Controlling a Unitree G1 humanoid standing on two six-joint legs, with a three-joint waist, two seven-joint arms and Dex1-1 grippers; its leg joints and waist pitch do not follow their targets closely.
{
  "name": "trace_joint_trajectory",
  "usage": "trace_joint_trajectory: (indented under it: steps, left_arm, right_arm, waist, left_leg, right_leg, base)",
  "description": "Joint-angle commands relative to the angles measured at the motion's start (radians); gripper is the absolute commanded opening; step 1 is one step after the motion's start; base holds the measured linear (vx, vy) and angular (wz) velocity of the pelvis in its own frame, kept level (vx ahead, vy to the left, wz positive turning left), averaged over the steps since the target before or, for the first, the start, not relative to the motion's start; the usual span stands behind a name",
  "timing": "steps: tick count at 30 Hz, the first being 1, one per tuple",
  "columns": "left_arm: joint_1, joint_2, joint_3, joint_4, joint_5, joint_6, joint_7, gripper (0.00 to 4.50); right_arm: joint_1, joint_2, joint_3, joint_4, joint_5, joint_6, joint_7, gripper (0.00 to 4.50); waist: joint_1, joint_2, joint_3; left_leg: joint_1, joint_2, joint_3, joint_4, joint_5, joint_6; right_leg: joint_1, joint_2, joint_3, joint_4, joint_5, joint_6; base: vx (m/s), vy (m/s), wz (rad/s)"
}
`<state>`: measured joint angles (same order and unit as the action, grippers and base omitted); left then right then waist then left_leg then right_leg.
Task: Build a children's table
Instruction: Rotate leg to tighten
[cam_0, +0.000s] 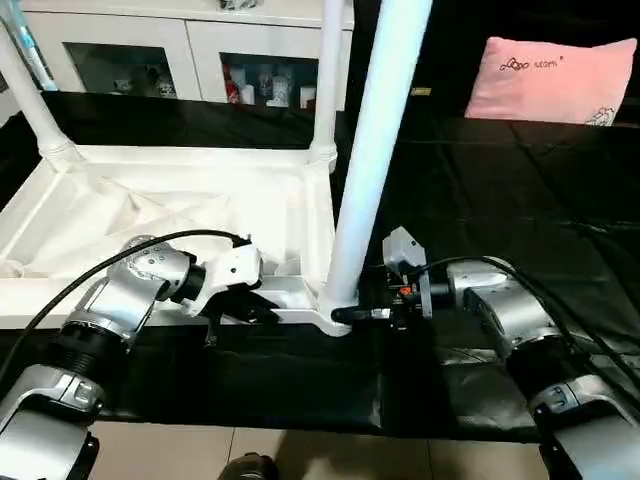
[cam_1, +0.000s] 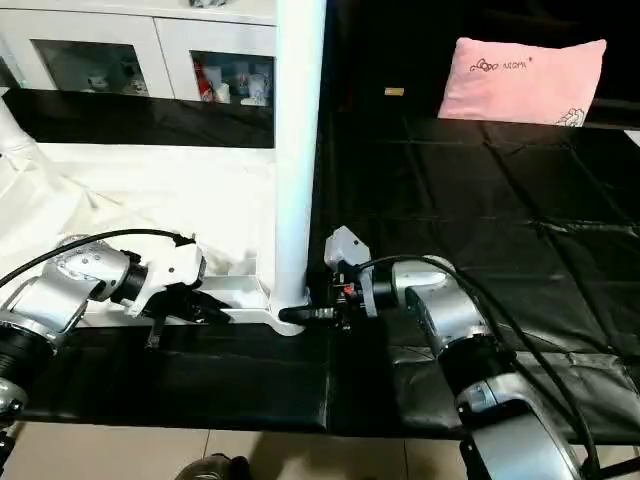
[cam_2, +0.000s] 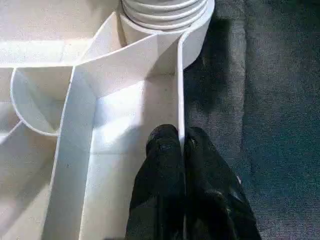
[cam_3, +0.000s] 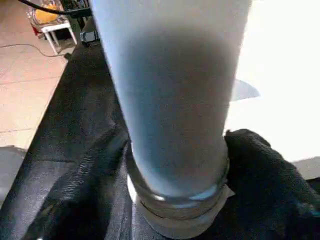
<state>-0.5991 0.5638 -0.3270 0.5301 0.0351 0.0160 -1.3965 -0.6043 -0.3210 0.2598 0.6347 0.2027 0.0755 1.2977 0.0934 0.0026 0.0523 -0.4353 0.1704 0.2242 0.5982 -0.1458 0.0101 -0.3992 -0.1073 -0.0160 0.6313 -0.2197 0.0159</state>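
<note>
Looking down through your left eye view, you've got the tabletop (cam_0: 180, 215) lying upside down on the black mat (cam_0: 500, 180), ribbed underside up, with three legs standing in its corner sockets. The near leg (cam_0: 375, 150) rises from the corner closest to you, the far right leg (cam_0: 328, 80) stands behind it, and the far left leg (cam_0: 30, 100) leans at the back corner. Your left gripper (cam_0: 268, 315) sits at the tabletop's near edge, just beside that near corner. Your right gripper (cam_0: 365, 314) reaches in from the other side, its black fingers right at the foot of the near leg. A white cabinet (cam_0: 190, 45) with glass doors stands behind, and a pink pillow (cam_0: 555, 80) lies well apart on the mat.

Right eye view is the same deal, with the near leg straight up the middle and both grippers at its base.

Left wrist view settles it for you: the two black fingers (cam_2: 162, 165) are pinched narrow on the thin side wall of the tabletop, one on each side, near the socket.

Right wrist view has the near leg close up with a dark finger on either side of its base; can't tell whether they're actually touching it
</note>
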Motion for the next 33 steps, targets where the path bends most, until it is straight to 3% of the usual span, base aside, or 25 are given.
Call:
trace_joint_trajectory:
  steps: [1,5,12,16,20,23,30,31,33]
  left_arm:
    - [-0.012,-0.009,-0.032,0.001,0.017,-0.002,-0.015,0.0]
    - [-0.019,-0.013,-0.035,0.016,0.021,-0.006,-0.018,0.0]
    - [-0.047,-0.045,-0.014,0.058,0.033,0.051,0.069,0.0]
    - [-0.075,-0.101,0.038,0.062,0.017,0.178,0.198,0.0]
    - [-0.107,-0.161,0.082,0.058,0.017,0.303,0.332,0.0]
    - [-0.14,-0.218,0.105,0.062,0.033,0.367,0.45,0.0]
    - [-0.152,-0.249,0.098,0.075,0.048,0.352,0.497,0.0]
    - [-0.152,-0.243,0.092,0.084,0.055,0.337,0.494,0.0]
    - [-0.151,-0.239,0.089,0.089,0.058,0.329,0.493,0.0]
  right_arm:
    - [-0.01,-0.004,0.0,0.007,0.001,-0.007,0.037,3.03]
    - [-0.009,-0.004,0.0,0.015,-0.003,-0.008,0.049,2.7]
    - [0.013,0.013,-0.011,0.004,-0.003,0.021,-0.001,2.63]
    - [0.015,0.083,-0.052,0.036,-0.046,0.038,-0.242,2.63]
    - [0.009,0.176,-0.091,0.077,-0.076,0.081,-0.499,2.62]
    - [-0.013,0.282,-0.126,0.147,-0.101,0.096,-0.742,2.62]
    - [-0.06,0.338,-0.13,0.216,-0.134,0.079,-0.862,2.62]
    - [-0.059,0.335,-0.142,0.202,-0.119,0.08,-0.836,2.97]
    - [-0.057,0.328,-0.153,0.191,-0.113,0.073,-0.827,3.25]
  waist:
    - [0.001,0.008,-0.078]
    - [0.001,0.01,-0.079]
    - [0.005,0.015,-0.078]
    - [-0.007,0.014,-0.067]
    - [-0.027,0.014,-0.064]
    - [-0.04,0.015,-0.064]
    - [-0.05,0.018,-0.065]
    - [-0.049,0.018,-0.065]
    - [-0.048,0.02,-0.066]
  left_leg:
    - [0.062,0.06,-0.03,-0.072,-0.238,0.0]
    - [0.064,0.06,-0.031,-0.073,-0.243,-0.005]
    - [0.066,0.06,-0.031,-0.076,-0.275,-0.021]
    - [0.068,0.059,-0.042,-0.091,-0.408,-0.095]
    - [0.066,0.057,-0.055,-0.102,-0.477,-0.141]
    - [0.073,0.055,-0.056,-0.099,-0.51,-0.145]
    - [0.074,0.053,-0.054,-0.099,-0.512,-0.129]
    - [0.075,0.053,-0.052,-0.098,-0.508,-0.122]
    - [0.075,0.053,-0.05,-0.1,-0.495,-0.118]
  right_leg:
    - [0.023,-0.035,0.01,-0.051,0.034,-0.281]
    - [0.023,-0.034,0.009,-0.05,0.038,-0.282]
    - [0.022,-0.036,0.01,-0.053,0.008,-0.28]
    - [0.014,-0.046,0.014,-0.071,-0.208,-0.241]
    - [0.011,-0.047,0.014,-0.082,-0.33,-0.184]
    - [-0.002,-0.046,0.016,-0.092,-0.336,-0.178]
    - [-0.002,-0.039,0.018,-0.096,-0.277,-0.174]
    - [-0.002,-0.037,0.018,-0.096,-0.258,-0.174]
    - [-0.001,-0.035,0.017,-0.093,-0.231,-0.178]
  base:
    - [0.0,0.0,0.0]
    - [0.0,0.0,0.0]
    - [0.0,0.0,0.0]
    - [0.0,0.0,0.0]
    - [0.0,0.0,0.0]
    - [0.0,0.0,0.0]
    - [0.0,0.0,0.0]
    - [0.0,0.0,0.0]
    - [0.0,0.0,0.0]
